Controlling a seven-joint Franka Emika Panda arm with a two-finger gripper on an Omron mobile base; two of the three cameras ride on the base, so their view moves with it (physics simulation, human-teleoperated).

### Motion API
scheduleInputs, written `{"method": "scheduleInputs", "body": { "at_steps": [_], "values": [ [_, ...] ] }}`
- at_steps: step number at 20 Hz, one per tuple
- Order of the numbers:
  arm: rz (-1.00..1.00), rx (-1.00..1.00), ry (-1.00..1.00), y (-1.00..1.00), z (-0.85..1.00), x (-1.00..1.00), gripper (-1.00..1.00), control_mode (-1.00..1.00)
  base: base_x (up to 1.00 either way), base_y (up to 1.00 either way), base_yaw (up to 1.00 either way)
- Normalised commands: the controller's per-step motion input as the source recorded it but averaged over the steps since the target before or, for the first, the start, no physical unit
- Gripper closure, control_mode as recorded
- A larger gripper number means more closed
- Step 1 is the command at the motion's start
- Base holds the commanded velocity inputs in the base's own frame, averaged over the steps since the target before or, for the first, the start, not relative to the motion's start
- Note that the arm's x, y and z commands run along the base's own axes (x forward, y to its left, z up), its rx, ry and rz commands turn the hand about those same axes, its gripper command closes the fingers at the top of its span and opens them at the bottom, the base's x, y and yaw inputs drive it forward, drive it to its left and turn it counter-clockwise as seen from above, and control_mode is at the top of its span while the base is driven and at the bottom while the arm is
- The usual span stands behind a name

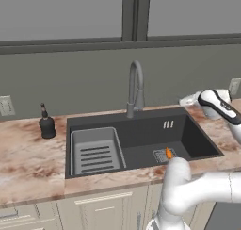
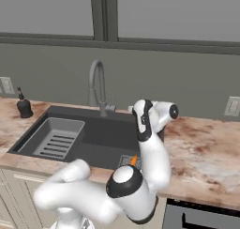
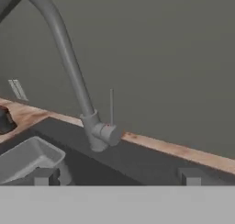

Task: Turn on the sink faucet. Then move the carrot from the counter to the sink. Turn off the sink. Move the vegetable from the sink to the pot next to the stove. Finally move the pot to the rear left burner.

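1. The worktop (image 1: 28, 158) is a mottled pink and brown stone slab with cream cabinet fronts (image 1: 99, 208) below, a plain grey wall behind and a dark-framed window (image 1: 134, 14) above.
2. The landmark is the sink (image 1: 197, 139), a dark rectangular basin sunk into the worktop; no writing or brand can be read anywhere.
3. A grey ribbed rack (image 1: 94, 151) with slots fills the sink's left part.
4. The faucet (image 1: 135, 87), a matte grey arched tube with a thin upright lever at its base, stands on the sink's rear rim.
5. The carrot (image 1: 168, 153), small, orange and tapered, lies on the sink floor at the drain, right of the rack.
6. A dark round soap bottle (image 1: 46, 124) stands on the worktop left of the sink.
7. The end effector (image 3: 117, 176) is spread wide, holding nothing, facing the faucet base from the sink's right.
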Motion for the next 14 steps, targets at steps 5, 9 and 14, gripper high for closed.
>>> {"method": "scheduleInputs", "body": {
  "at_steps": [5,9,14],
  "values": [
    [-0.30,0.00,0.31,-0.02,0.40,-0.24,-1.00,-1.00,0.00,0.00,0.00],
    [-0.28,0.00,0.39,-0.06,0.22,-0.22,-1.00,-1.00,0.00,0.00,0.00],
    [-0.23,-0.04,0.37,-0.04,-0.16,-0.42,-1.00,-1.00,0.00,0.00,0.00]
  ]
}}
